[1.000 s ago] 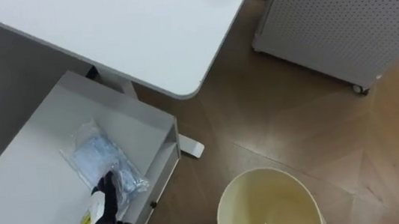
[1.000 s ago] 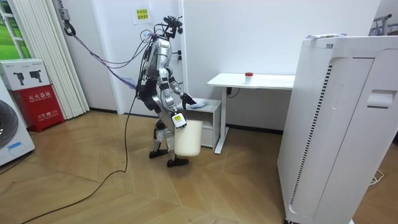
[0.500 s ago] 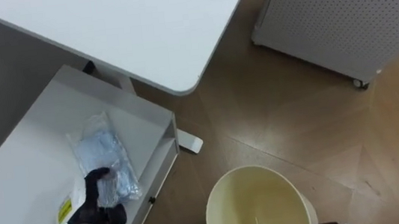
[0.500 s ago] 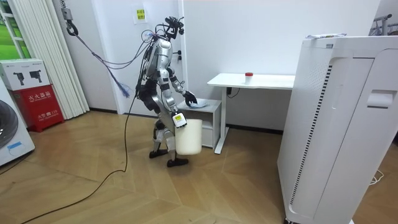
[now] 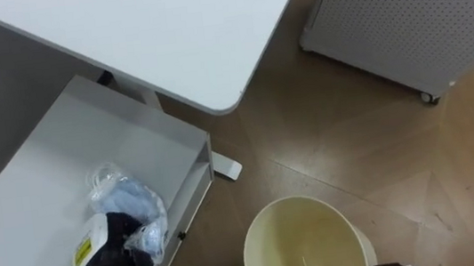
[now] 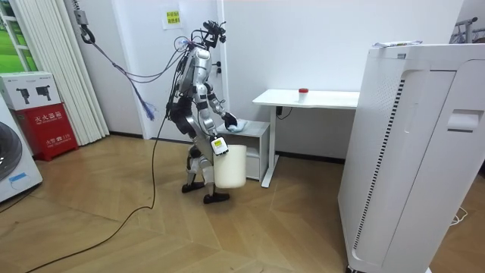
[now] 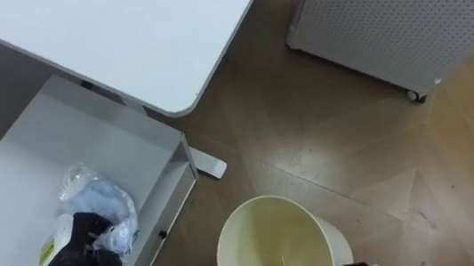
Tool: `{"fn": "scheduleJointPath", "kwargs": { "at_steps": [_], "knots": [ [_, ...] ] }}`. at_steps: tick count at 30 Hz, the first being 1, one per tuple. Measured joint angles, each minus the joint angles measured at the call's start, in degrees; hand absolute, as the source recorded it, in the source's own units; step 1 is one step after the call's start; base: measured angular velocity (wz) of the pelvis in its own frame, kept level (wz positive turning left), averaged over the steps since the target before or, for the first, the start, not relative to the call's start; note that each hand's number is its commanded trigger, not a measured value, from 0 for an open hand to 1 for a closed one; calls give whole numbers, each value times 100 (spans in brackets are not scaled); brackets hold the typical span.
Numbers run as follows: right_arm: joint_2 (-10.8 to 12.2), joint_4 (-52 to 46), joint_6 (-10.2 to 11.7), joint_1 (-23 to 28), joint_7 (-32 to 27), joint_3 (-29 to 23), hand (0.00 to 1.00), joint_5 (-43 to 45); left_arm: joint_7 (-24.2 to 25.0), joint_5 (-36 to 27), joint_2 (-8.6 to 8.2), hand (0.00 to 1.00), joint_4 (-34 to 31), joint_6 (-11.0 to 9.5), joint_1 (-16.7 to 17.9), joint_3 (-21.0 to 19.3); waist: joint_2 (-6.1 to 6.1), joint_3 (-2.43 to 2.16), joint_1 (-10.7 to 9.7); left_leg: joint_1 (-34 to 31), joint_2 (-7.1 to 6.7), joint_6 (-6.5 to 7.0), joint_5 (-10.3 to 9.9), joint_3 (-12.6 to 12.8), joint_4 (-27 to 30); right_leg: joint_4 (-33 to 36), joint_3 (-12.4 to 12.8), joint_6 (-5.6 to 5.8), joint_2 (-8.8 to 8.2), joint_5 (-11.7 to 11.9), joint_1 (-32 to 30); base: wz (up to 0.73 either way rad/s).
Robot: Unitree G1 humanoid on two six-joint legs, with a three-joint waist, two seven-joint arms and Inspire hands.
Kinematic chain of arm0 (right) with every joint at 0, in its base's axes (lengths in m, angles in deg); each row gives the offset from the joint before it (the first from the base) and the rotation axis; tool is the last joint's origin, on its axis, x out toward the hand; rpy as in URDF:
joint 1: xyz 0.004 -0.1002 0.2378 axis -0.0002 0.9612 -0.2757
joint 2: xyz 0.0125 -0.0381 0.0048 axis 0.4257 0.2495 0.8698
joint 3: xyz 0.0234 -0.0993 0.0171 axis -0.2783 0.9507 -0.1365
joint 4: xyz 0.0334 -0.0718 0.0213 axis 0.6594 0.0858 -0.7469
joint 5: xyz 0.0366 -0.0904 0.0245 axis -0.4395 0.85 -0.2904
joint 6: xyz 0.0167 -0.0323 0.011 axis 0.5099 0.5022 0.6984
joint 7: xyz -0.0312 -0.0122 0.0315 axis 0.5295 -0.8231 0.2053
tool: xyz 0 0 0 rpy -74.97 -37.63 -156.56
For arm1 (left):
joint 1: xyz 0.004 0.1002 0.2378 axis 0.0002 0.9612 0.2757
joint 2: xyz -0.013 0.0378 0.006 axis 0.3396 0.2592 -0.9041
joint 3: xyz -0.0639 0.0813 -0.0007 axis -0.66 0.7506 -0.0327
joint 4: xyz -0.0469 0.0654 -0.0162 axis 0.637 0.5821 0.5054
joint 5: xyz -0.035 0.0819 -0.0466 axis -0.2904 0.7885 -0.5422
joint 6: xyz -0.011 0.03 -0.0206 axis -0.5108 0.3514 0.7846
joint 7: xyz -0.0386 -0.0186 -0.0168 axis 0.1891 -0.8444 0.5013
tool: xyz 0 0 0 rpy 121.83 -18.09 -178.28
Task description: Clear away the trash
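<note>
This looks like a test room in an office or lab, not a real home. The walls are bare and white, and the wood floor [image 6: 151, 235] is wide and open. There is a plain white surface [image 6: 307, 97], a low white cabinet [image 6: 258, 140], a big white screen on wheels [image 5: 403, 16] and a red box [image 6: 42, 114].

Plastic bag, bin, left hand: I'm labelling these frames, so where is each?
plastic bag [image 5: 130, 201], left eye view, its crumpled blue middle.
bin [image 5: 302, 244], left eye view, its inner wall.
left hand [image 5: 121, 237], left eye view, its dark fingers.
</note>
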Motion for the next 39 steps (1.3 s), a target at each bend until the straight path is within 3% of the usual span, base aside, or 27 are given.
{"fn": "scheduleJointPath", "kwargs": {
  "at_steps": [7,10,14,17,20,24,27,31,35,36,38,39],
  "knots": [
    [20,26,21,-43,2,0,100,5,-136,-4,-117,100,-27,-76,86,100,23,16,10,-39,22,-1,6,0,-3,-59,-31,-13,12,47,15,0],
    [73,13,159,-39,3,3,100,6,-93,-4,-277,100,-77,-175,180,109,20,15,7,-40,16,0,5,-4,-4,-49,-39,-11,1,47,15,0],
    [132,-3,284,-32,37,3,100,30,163,-5,-544,100,-571,-309,671,245,2,4,45,14,-19,6,5,1,-58,-42,13,7,0,44,15,-2],
    [181,34,400,-29,35,3,100,43,415,-91,-701,100,-919,-390,945,622,-7,-1,58,26,-49,28,22,10,-94,-54,24,30,-7,47,12,-1],
    [199,57,412,-17,35,79,100,42,825,-214,-863,100,-920,-471,955,990,-62,-36,156,68,-62,41,30,66,-102,-50,33,46,-7,54,24,-5],
    [290,106,475,25,115,198,100,79,1345,-221,-1003,100,-1084,-523,1202,1197,-126,-79,174,162,-65,47,33,65,-126,-58,68,54,-12,52,118,0],
    [337,106,518,70,275,202,100,207,1667,-221,-1098,100,-1084,-534,1356,1299,-131,-84,206,207,-71,47,32,74,-117,-58,97,65,1,45,184,0],
    [357,96,515,85,454,208,100,244,1954,-221,-1150,100,-1084,-533,1400,1354,-155,-107,304,199,-71,54,32,101,-84,-55,134,75,4,64,184,-1],
    [431,119,499,89,589,256,100,244,2166,-269,-1172,100,-1084,-533,1420,1371,-177,-168,315,212,-70,61,37,137,-77,-46,146,62,0,93,184,-2],
    [445,118,495,95,625,267,100,244,2197,-327,-1182,96,-1099,-533,1419,1392,-180,-178,315,208,-67,61,36,138,-56,-43,146,62,-8,97,184,-4],
    [445,120,483,88,684,262,100,244,2254,-325,-1203,0,-1170,-532,1418,1393,-181,-178,317,198,-63,69,30,141,-22,-39,146,65,-8,106,184,0],
    [448,120,461,79,722,255,100,244,2286,-325,-1203,0,-1209,-532,1420,1401,-181,-178,316,195,-62,79,21,144,10,-19,147,66,-6,106,184,0]
  ]
}}
